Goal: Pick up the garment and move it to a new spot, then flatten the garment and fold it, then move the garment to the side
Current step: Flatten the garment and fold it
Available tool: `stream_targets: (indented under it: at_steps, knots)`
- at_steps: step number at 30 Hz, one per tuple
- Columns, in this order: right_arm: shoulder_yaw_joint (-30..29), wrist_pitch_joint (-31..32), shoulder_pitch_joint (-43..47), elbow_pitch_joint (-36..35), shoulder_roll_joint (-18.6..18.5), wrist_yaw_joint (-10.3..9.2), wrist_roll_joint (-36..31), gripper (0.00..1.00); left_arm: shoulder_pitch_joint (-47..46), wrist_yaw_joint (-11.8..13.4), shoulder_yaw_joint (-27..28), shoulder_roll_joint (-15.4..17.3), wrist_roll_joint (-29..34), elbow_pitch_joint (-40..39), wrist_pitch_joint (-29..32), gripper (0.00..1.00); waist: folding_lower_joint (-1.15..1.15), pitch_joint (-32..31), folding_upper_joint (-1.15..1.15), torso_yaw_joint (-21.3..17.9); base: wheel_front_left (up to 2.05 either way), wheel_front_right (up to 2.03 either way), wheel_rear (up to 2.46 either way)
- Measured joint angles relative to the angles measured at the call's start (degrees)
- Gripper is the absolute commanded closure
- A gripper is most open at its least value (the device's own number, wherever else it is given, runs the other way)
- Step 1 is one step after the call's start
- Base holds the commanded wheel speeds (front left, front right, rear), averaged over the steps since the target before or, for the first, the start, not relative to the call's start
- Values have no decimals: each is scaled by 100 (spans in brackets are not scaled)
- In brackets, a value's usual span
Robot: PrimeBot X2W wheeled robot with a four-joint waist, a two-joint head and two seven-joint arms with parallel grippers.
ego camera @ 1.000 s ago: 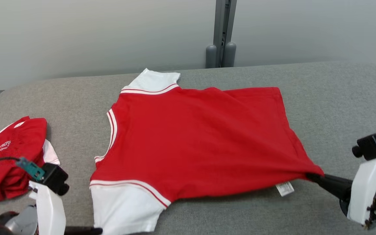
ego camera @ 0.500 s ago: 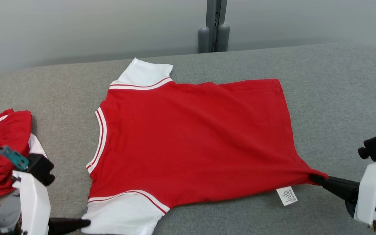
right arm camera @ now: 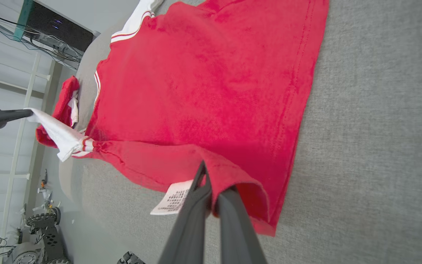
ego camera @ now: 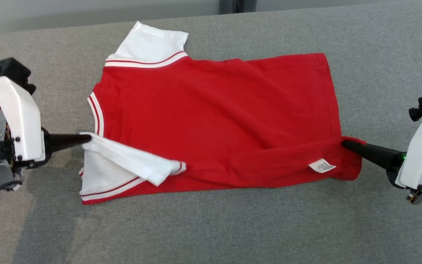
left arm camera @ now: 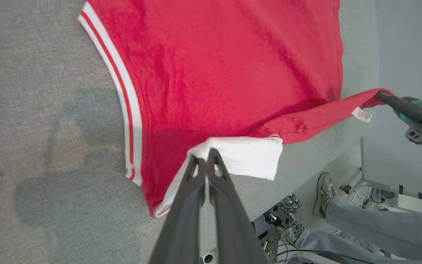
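Text check. You have one printed item in view: a white tag [ego camera: 322,165] sewn to the shirt [ego camera: 214,110] at its raised hem corner. In the right wrist view the tag carries several short rows of dark print, too small and blurred for you to read; possibly care wording, not confirmed. In the left wrist view the same tag shows only a grey smear. No brand, number or sign is legible on the red cloth or the white trim.
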Motion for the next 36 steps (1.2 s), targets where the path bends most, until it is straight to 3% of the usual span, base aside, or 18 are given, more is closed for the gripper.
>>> stream_targets:
  at_steps: [6,15,16,17,18,19,25,29,36]
  knots:
    - [-129,74,-222,242,276,0,57,100,-626,-22,-70,-254,342,842,-83,100,0,312,0,-83,0,0,0]
    - [-166,157,-350,719,617,0,-9,100,-929,-349,-233,-597,633,1671,-311,99,0,446,0,-131,0,0,0]
    - [-190,111,-350,799,644,0,-14,88,-931,-387,-237,-627,667,1741,-386,84,0,434,0,-123,0,0,0]
    - [-218,89,-350,838,667,0,-15,64,-938,-431,-245,-658,677,1812,-415,31,0,419,0,-117,0,0,0]
    - [-240,42,-350,877,695,0,-22,21,-939,-459,-254,-695,689,1879,-438,1,0,400,0,-111,0,0,0]
    - [-240,42,-350,877,695,0,-22,0,-939,-459,-254,-695,689,1879,-438,0,0,400,0,-111,0,0,0]
    - [-405,-411,-319,1054,843,0,-145,0,-957,-734,-188,-871,715,2173,-851,0,0,242,0,-69,0,0,0]
    - [-627,-1237,-223,1069,891,0,-465,0,-915,-1027,-194,-838,918,2218,-1228,0,0,74,0,-52,0,0,0]
    - [-736,-2809,278,1359,951,0,-1225,0,-278,-1263,46,-779,1282,1846,-2815,0,0,-345,0,-31,0,0,0]
